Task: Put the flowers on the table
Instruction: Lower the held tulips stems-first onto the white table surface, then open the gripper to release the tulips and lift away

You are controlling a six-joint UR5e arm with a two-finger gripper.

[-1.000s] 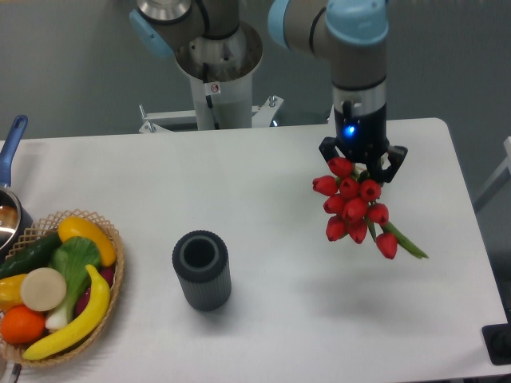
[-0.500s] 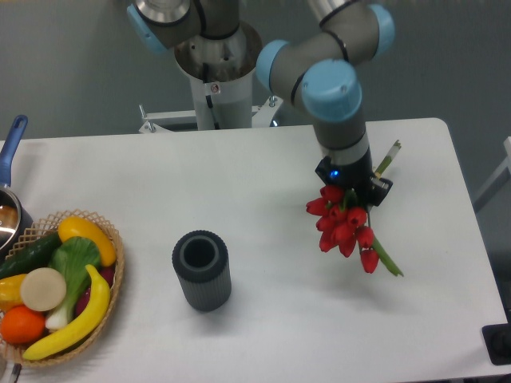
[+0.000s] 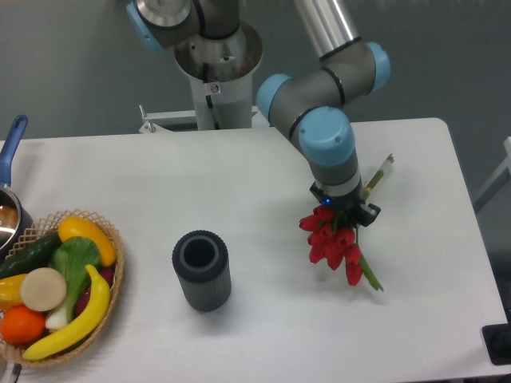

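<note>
The gripper (image 3: pixel 345 211) is closed around the stems of the flowers (image 3: pixel 331 239), right-centre on the table (image 3: pixel 239 191). The red heads point toward 7 o'clock, the stem ends toward 1 o'clock. The dark vase (image 3: pixel 201 270) stands well apart at 9 o'clock. The basket (image 3: pixel 112 247) at the left edge holds fruit and vegetables.

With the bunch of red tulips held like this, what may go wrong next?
1. The bunch of red tulips hangs tilted in the two-finger gripper; if released above the white table, the blooms may strike first.
2. One bloom and a green leaf stick out lowest and may bend under pressure.
</note>
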